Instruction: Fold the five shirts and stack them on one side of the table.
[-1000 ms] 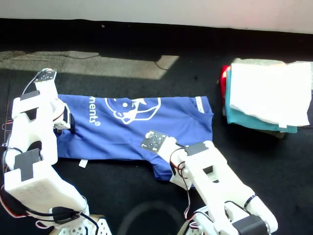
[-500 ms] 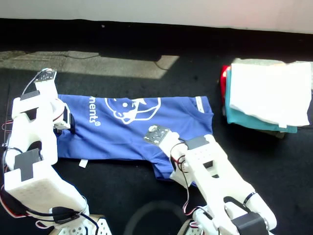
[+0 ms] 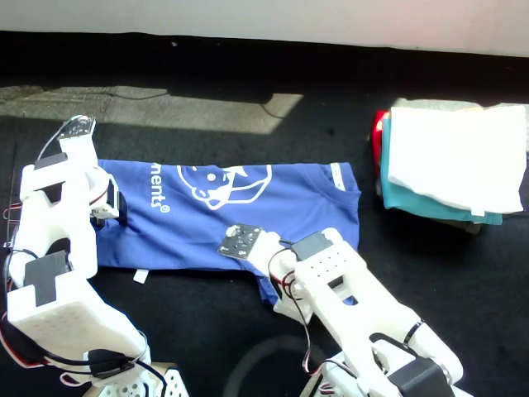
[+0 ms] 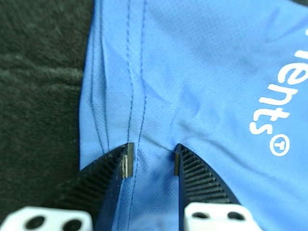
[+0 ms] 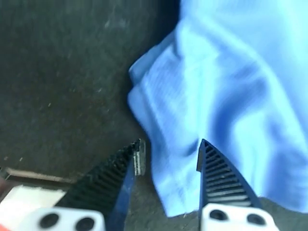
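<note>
The right gripper [image 5: 170, 155] holds its toothed fingers [image 5: 219, 175] parted to a moderate gap, closed on nothing. They straddle the bunched edge of a sleeve flap [image 5: 192, 120] of the blue shirt [image 3: 289, 203]. Over the last second the right arm [image 3: 347, 289] has shifted toward the left of the high view, along the shirt's lower edge. This has brought the gripper over the flap at lower centre.

The left gripper [image 4: 151, 160] has not moved. Its fingers [image 4: 197, 175] stand apart to a similar gap, gripping nothing, with the tips on or just above the fabric beside a double-stitched hem [image 4: 137, 72]. The left arm [image 3: 58, 215] stands at the shirt's end, centre left of the frame. The shirt lies as it did, folded in half lengthways.

Judgement: the right arm is lining up a grasp on the flap for a further fold or to straighten it, and one fold of this shirt is already made.

The shirt is a thin, fine-mesh knit with white print. It is limp and spread lengthways across the centre of the frame, and the flap is doubled and wrinkled. Such cloth will likely bunch or slip unless pinched through both layers.

The table [image 3: 207, 306] has a dark, matte, felt-like surface. At upper right sits the stack [image 3: 438, 207] of folded, flat rectangles: a white shirt [image 3: 455, 157] on top, teal beneath, and a red edge [image 3: 378, 132] at its left side. The number of layers cannot be told.
</note>
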You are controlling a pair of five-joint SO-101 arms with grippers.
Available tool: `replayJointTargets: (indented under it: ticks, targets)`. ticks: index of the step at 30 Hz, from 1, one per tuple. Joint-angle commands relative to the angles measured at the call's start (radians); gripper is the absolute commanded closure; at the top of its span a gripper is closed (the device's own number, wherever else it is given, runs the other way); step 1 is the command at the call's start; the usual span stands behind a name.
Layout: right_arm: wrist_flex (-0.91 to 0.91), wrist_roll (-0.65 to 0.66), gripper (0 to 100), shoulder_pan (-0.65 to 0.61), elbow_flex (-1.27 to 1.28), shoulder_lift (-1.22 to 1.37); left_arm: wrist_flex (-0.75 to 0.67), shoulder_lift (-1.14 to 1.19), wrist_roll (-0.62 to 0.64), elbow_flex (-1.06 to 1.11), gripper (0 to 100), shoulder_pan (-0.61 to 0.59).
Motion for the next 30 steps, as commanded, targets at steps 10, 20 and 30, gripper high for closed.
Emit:
replayJointTargets:
  ticks: [10, 20, 30]
  targets:
    - [-0.127, -0.017, 81.6, 0.021, 0.008, 0.274, -0.048, 0.002, 0.008, 0.002, 85, 0.018]
    - [-0.119, -0.011, 99.5, 0.101, -0.045, 0.320, -0.048, 0.002, 0.008, 0.002, 85, 0.016]
    - [0.027, -0.009, 99.1, 0.113, -0.042, 0.096, -0.048, 0.002, 0.008, 0.002, 85, 0.016]
